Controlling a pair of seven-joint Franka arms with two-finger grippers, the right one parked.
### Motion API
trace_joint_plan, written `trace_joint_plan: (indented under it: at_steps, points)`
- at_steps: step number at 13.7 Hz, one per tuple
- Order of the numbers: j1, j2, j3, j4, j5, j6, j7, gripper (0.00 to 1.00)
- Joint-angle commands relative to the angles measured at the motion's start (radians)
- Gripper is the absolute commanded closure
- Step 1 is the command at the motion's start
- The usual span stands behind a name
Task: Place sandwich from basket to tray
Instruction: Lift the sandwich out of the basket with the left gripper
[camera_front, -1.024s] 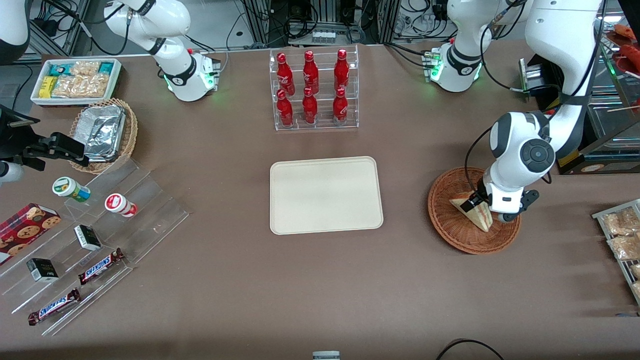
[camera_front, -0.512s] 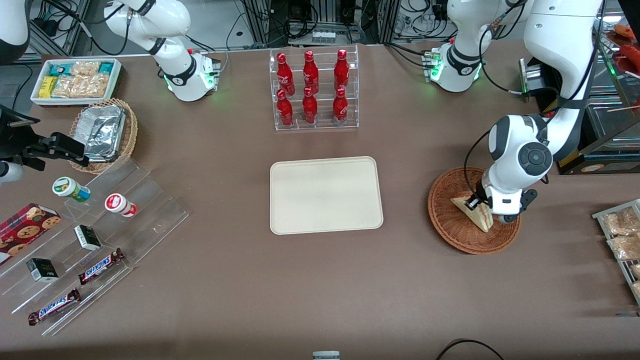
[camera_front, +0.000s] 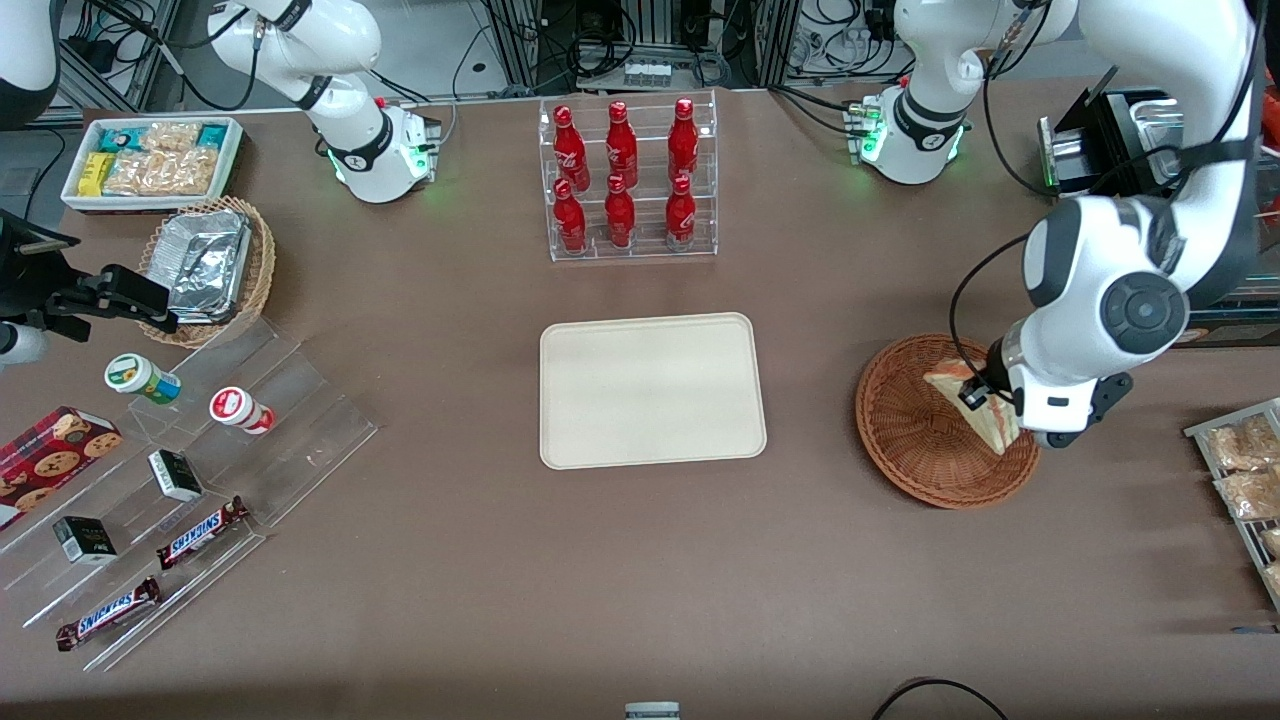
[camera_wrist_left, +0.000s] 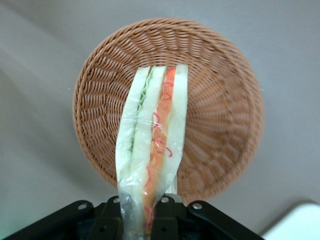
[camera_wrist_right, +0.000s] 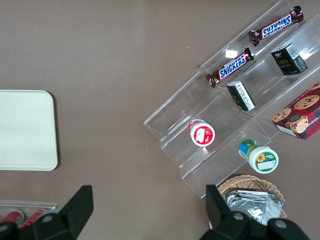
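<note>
We see the working arm bent over its end of the table, its white wrist hanging above the round reddish-brown basket (camera_front: 925, 440), with the forearm rising steeply away from the front camera. Its gripper (camera_front: 975, 395) points downward over the part of the basket nearest the arm. The black fingers (camera_wrist_left: 112, 220) are closed on the sandwich (camera_front: 985, 410), clamping the wedge by one end through its clear wrap. In the wrist view we see the sandwich (camera_wrist_left: 152, 150) extending straight out from the gripper, its cut edge toward the camera: pale bread slices outside, a green layer and a red-orange layer between them. The basket (camera_wrist_left: 220, 100) lies below it with its woven floor in full view, and the sandwich appears lifted clear of that floor; we cannot tell how high. The gripper reaches over the basket's rim on the arm's side.

Sideways from the gripper, toward the parked arm's end, a strip of bare brown tabletop (camera_front: 810, 400) separates the basket from the cream tray (camera_front: 650, 390), which lies flat with nothing on it. Its rounded corner (camera_wrist_left: 295, 222) also shows in the wrist view. Farther from the front camera than the tray stands a clear rack of red bottles (camera_front: 625, 180), well apart from the gripper. A rack of packaged snacks (camera_front: 1240, 470) sits at the table edge near the basket
</note>
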Motion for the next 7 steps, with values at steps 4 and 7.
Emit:
trace_joint_plan:
  at_steps: [4,7]
  points:
    - [-0.032,0.036,-0.191,0.154,-0.006,-0.081,0.013,1.00]
    - [-0.070,0.083,-0.284,0.203,-0.006,-0.039,0.009,1.00]
